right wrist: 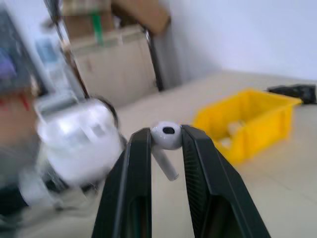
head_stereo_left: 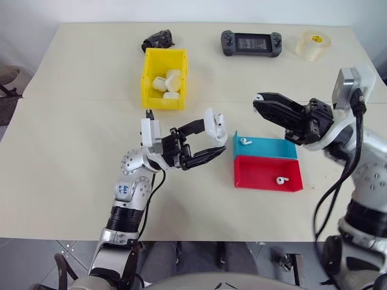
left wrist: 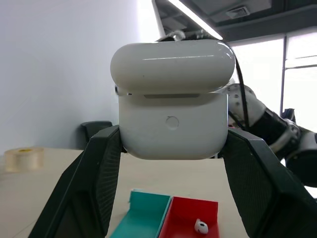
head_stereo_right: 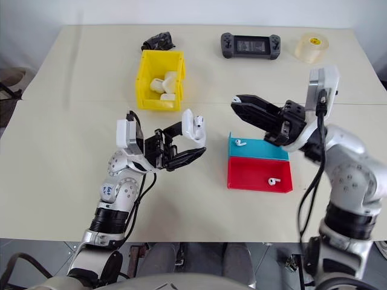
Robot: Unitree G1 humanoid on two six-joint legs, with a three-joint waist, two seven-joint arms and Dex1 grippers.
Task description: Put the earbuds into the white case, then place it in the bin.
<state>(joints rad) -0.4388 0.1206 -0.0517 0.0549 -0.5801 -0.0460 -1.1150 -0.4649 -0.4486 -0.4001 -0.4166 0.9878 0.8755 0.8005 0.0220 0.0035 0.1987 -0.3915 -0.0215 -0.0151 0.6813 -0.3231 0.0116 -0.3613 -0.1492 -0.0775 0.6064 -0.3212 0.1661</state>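
Earbuds [right wrist: 166, 136] are counted as four: one is pinched by its head between the fingers of the right hand [head_stereo_left: 261, 100], its short stem slanting down out of the grip, one lies in the blue tray [head_stereo_left: 266, 148], one lies in the red tray [head_stereo_left: 266, 174], and one sits in the held white case. One counter [head_stereo_left: 72, 151], pale beige, carries everything else and is the largest thing present. On it, near the far edge, one black handheld game console [head_stereo_left: 251, 43] is laid with its long axis across the counter, and one roll of clear tape [head_stereo_left: 312, 45] sits beside it toward the right. One small black object [head_stereo_left: 158, 40] lies just behind the bin [head_stereo_left: 163, 98], which is a single bright yellow box holding several white cases [head_stereo_left: 167, 83]; their exact number cannot be told. The two shallow trays are set touching along their long sides, the blue one farther from the robot, the red one nearer. One white case [head_stereo_left: 214, 128] is held clamped by its lower body between the fingers of the left hand [head_stereo_left: 205, 142], above the counter and just left of the trays; its lid is flipped open and it stands roughly upright, tipped toward the right hand, which is held above the counter near the trays.
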